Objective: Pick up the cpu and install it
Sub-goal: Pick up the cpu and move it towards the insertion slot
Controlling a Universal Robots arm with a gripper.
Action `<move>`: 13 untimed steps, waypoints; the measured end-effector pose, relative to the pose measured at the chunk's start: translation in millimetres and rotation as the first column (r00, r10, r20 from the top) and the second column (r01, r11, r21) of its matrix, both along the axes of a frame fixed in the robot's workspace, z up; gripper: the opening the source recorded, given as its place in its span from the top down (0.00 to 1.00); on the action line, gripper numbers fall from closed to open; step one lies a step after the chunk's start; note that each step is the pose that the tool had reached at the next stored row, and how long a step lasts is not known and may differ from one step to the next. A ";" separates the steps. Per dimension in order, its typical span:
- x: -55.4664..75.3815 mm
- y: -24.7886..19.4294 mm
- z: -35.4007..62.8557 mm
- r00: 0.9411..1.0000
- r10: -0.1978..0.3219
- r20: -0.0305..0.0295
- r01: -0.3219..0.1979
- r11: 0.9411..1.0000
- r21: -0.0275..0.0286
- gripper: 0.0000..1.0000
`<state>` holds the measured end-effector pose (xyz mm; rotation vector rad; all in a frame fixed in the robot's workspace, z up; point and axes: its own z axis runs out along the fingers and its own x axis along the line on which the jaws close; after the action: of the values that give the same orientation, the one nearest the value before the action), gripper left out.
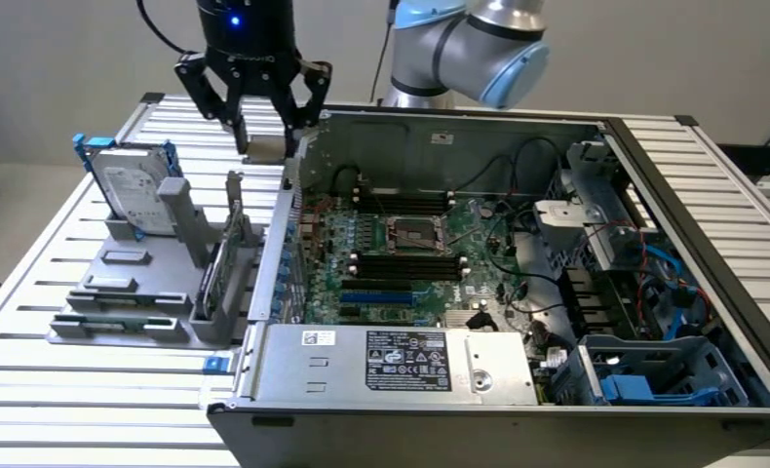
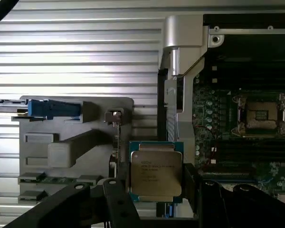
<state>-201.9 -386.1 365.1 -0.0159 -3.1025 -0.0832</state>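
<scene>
A: Jaws?
B: My gripper (image 2: 156, 190) stands mostly open, jaws clamped on two opposite edges of the cpu (image 2: 156, 173), metal top facing the wrist camera. The cpu hangs in the air, touching nothing else.
A: Where's that against the case?
B: Above the slatted table (image 1: 34, 283), just outside the case wall (image 1: 294, 190), near the grey holder (image 1: 138, 283) that carries the hard drive (image 1: 132, 190).
A: Progress?
B: Pickup done, I judge. Install not done: the socket (image 1: 418, 234) on the motherboard (image 1: 489, 263) sits bare, well apart from me.
A: Anything unclear?
B: The cpu's underside is hidden. My fingers (image 2: 115, 192) are dark and cut off at the frame edge, so exact contact is hard to make out. Can't tell if the socket's latch is open.
</scene>
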 end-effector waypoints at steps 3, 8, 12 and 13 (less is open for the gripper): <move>13.7 2.1 0.0 1.000 0.000 0.000 0.000 1.000 0.000 0.45; 36.2 6.4 0.0 1.000 0.000 0.000 0.000 1.000 0.000 0.45; 54.6 12.0 -1.4 1.000 0.000 0.000 0.000 1.000 0.000 0.45; 59.1 14.1 -2.9 1.000 0.000 -0.001 0.000 1.000 0.000 0.45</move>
<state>-142.7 -372.0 362.1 -0.0160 -3.1020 -0.0832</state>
